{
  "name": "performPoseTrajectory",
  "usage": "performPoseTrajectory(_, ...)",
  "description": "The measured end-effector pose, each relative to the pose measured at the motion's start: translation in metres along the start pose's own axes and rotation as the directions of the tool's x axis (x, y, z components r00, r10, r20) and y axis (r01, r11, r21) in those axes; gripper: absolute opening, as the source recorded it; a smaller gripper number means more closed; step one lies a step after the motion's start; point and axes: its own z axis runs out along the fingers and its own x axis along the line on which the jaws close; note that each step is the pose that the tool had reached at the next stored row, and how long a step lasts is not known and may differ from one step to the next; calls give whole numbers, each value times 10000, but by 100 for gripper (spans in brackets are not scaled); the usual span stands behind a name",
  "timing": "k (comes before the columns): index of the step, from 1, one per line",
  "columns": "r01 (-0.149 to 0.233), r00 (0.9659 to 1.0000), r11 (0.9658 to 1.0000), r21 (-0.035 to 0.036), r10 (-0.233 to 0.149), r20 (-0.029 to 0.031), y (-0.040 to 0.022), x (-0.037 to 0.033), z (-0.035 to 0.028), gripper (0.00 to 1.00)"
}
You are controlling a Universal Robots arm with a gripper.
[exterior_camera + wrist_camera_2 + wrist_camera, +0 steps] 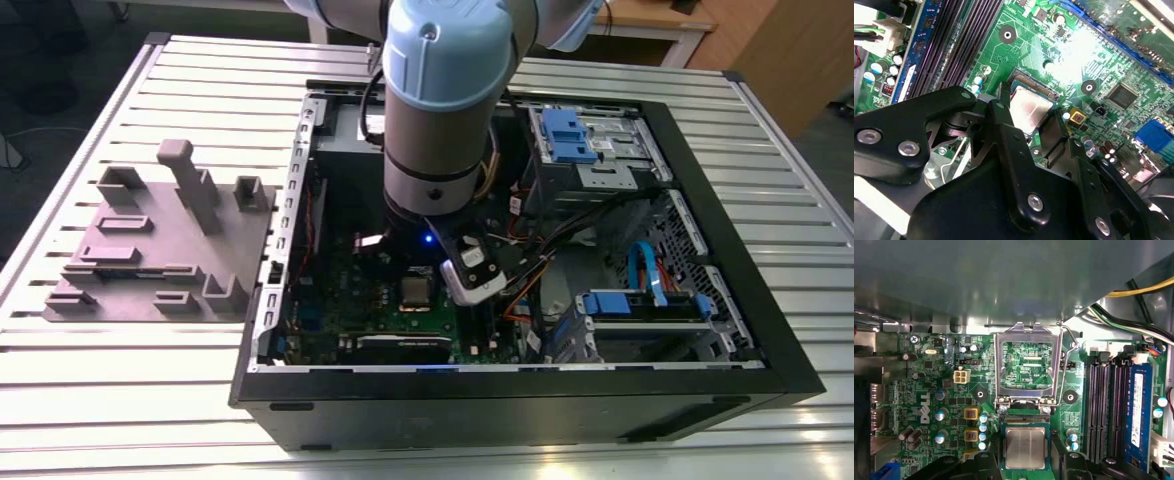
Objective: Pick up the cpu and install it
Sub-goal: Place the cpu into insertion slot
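Note:
The cpu, a small square chip with a silvery top, lies flat over the socket on the green motherboard. Its metal top also shows in the second wrist view, cpu, and as a grey square in the exterior view, cpu. My gripper reaches down into the open computer case, its black fingers hugging two opposite edges of the chip. The socket's metal load plate stands swung open just beyond the chip.
Memory slots and a bundle of cables run close beside the socket. Blue drive brackets and wiring crowd the case at the exterior view's right. A grey stepped fixture block sits on the slatted table at the exterior view's left.

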Motion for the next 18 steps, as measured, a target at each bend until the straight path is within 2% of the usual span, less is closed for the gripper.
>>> performPoseTrajectory(11, -1, 10000, 10000, -1, 1, 1, 0, 0, 21, 47)
performPoseTrajectory(18, -89, 10000, 10000, -2, 89, 0, -22, 1, 38, 47)
